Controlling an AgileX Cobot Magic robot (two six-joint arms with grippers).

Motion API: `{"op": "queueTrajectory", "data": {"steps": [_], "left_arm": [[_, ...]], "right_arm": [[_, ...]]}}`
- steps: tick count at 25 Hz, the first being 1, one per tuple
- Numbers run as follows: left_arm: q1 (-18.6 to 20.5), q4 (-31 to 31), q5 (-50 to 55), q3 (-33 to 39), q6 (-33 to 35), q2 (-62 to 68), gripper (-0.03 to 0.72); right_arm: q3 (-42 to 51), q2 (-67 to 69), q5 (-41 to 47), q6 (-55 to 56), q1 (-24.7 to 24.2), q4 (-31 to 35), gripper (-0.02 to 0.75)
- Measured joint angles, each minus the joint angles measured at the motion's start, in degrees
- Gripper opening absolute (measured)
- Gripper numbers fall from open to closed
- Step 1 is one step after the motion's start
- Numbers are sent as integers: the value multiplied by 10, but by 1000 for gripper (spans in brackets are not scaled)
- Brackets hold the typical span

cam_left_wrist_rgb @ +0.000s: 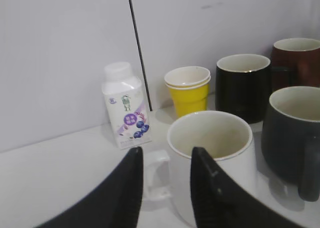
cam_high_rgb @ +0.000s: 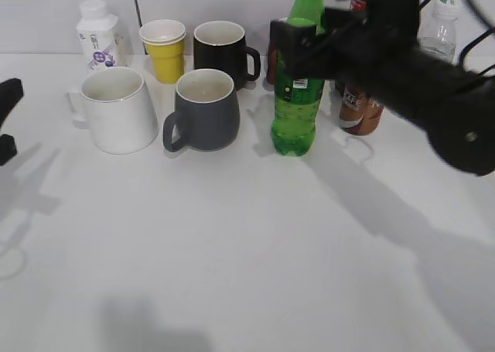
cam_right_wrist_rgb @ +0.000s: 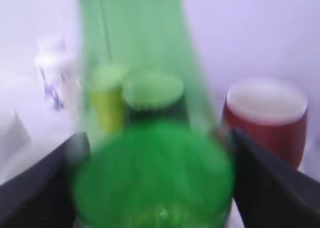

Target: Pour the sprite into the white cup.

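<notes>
Right gripper [cam_high_rgb: 298, 46] brackets the sprite [cam_high_rgb: 295, 104] mid-body, closure unclear; smooth, partly full, likely top-heavy, so grip the labelled waist.

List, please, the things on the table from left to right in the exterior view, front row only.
white cup → grey mug → sprite bottle, which the right gripper has at its label.

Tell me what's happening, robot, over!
Right gripper jaws around sprite, grip unconfirmed. Left gripper open near white cup. Grey mug stands between bottle and cup.
</notes>
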Motion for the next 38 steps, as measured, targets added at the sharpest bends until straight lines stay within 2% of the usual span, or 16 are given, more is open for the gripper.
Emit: {"op": "queueTrajectory", "data": {"steps": [2, 7, 11, 16, 21, 24, 28, 31, 34, 38], "left_arm": [[-1, 1, 69, -7, -16, -56, 257], [-20, 2, 401, -103, -54, -237, 269], [-44, -4, 615, -188, -56, -372, 365], [-47, -24, 834, -218, -56, -501, 536], [-47, -70, 1013, -219, -58, -604, 585], [-47, -76, 1091, -219, -58, -649, 587], [-47, -78, 1174, -209, -49, -693, 587], [-47, -80, 1189, -177, -24, -720, 587], [-47, -94, 1158, -161, -7, -743, 587], [-47, -112, 1125, -144, 5, -745, 564]], "right_arm": [[0, -41, 36, -8, 0, -2, 622], [0, -189, 189, -15, 0, -27, 622], [-1, -320, 337, -15, 8, -58, 622], [-1, -471, 592, -15, 30, -59, 622], [-2, -612, 867, -16, 33, -26, 622], [-1, -681, 1005, -19, 33, -2, 622], [36, -787, 1117, -20, 33, 12, 620], [88, -865, 1130, -21, 33, 13, 619], [152, -925, 1119, -22, 33, 12, 617], [174, -953, 1095, -23, 33, 9, 599]]}}
